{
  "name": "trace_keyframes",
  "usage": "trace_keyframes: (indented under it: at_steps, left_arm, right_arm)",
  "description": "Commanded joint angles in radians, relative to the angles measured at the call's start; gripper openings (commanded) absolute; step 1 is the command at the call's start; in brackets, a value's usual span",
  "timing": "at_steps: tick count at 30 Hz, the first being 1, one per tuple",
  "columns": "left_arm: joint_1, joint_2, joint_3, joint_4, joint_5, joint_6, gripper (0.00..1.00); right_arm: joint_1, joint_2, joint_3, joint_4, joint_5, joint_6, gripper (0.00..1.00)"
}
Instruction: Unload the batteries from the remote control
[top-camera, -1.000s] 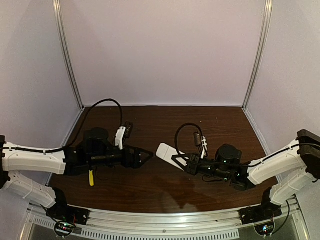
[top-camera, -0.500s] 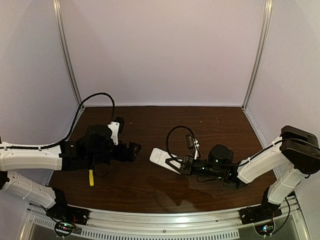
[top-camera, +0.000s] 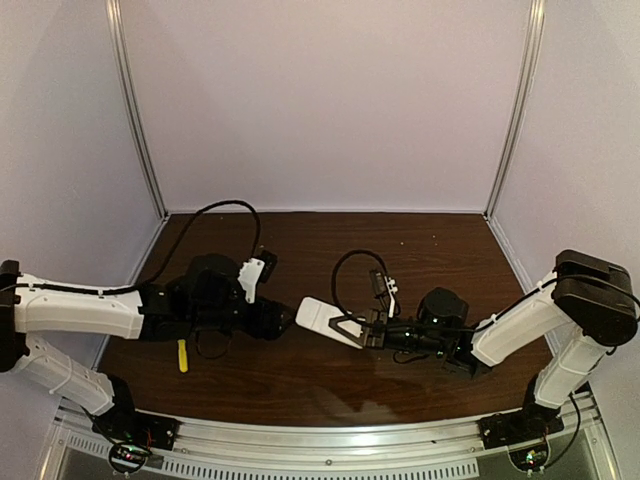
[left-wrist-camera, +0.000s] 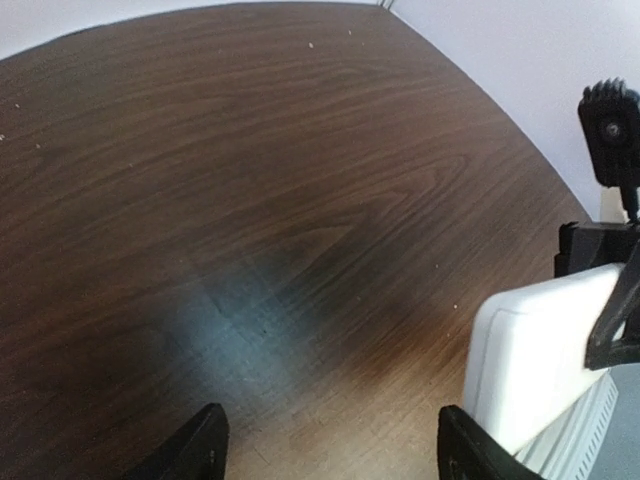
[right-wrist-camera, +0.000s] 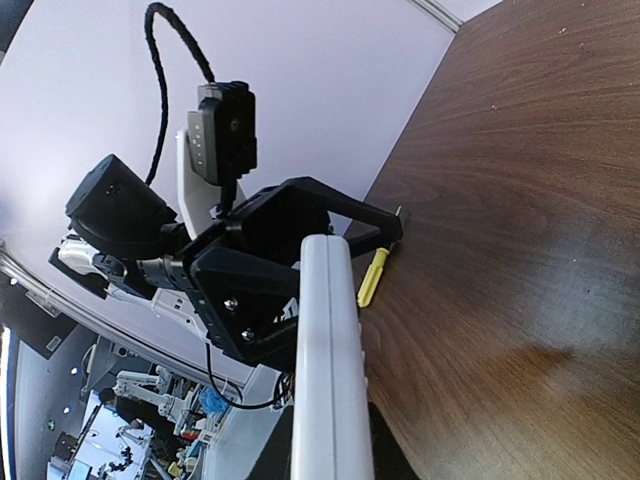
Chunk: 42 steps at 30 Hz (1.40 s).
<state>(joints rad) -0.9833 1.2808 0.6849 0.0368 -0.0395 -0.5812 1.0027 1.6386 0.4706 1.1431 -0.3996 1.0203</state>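
Note:
The remote control (top-camera: 318, 318), a flat white bar, is held above the table with my right gripper (top-camera: 352, 330) shut on its right end. The right wrist view shows it edge-on (right-wrist-camera: 325, 360), running up from between my right gripper's (right-wrist-camera: 330, 462) dark fingers. My left gripper (top-camera: 283, 322) hovers just left of the remote's free end. Seen from the left wrist, its jaws (left-wrist-camera: 335, 455) stand open over bare wood, and the remote (left-wrist-camera: 540, 365) lies just outside the right fingertip (left-wrist-camera: 465, 452). The batteries are hidden.
A yellow-handled screwdriver (top-camera: 182, 355) lies on the brown table near the left arm, also visible past the remote as the yellow screwdriver (right-wrist-camera: 372, 275). White walls close the table on three sides. The left arm's black wrist (right-wrist-camera: 265, 275) fills the space beyond the remote.
My right gripper has carried the remote to the left. My left gripper drew back, then came forward again until it sits close to the remote's free end.

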Motion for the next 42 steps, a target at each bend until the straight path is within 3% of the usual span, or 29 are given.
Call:
trace_keyframes:
  at_steps: [1,7,9,18,26,34,42]
  left_arm:
    - [0.0,0.057,0.05,0.095,0.159,-0.005,0.72]
    - [-0.023,0.085,0.08,0.119,0.194,-0.013,0.72]
    - [-0.028,0.084,0.09,0.101,0.182,-0.01,0.78]
    - [-0.03,0.008,0.091,-0.024,0.0,-0.006,0.8]
    - [-0.031,0.017,0.095,0.043,0.17,0.029,0.8]
    - [-0.03,0.017,0.109,-0.032,0.032,-0.005,0.8]
    - [-0.03,0.019,0.092,-0.021,0.091,0.008,0.8]
  right_arm:
    - [-0.004,0.007,-0.001,0.065,-0.014,0.027,0.0]
    - [-0.005,0.001,-0.014,0.031,0.014,0.044,0.0]
    - [-0.006,-0.008,-0.014,-0.014,0.039,0.043,0.0]
    - [-0.015,-0.065,-0.026,-0.107,0.085,0.036,0.0]
    - [-0.015,-0.025,0.005,-0.092,0.063,0.049,0.0]
    - [-0.015,0.012,0.029,-0.056,0.032,0.066,0.0]
    - [-0.015,0.025,0.046,-0.043,0.023,0.069,0.0]
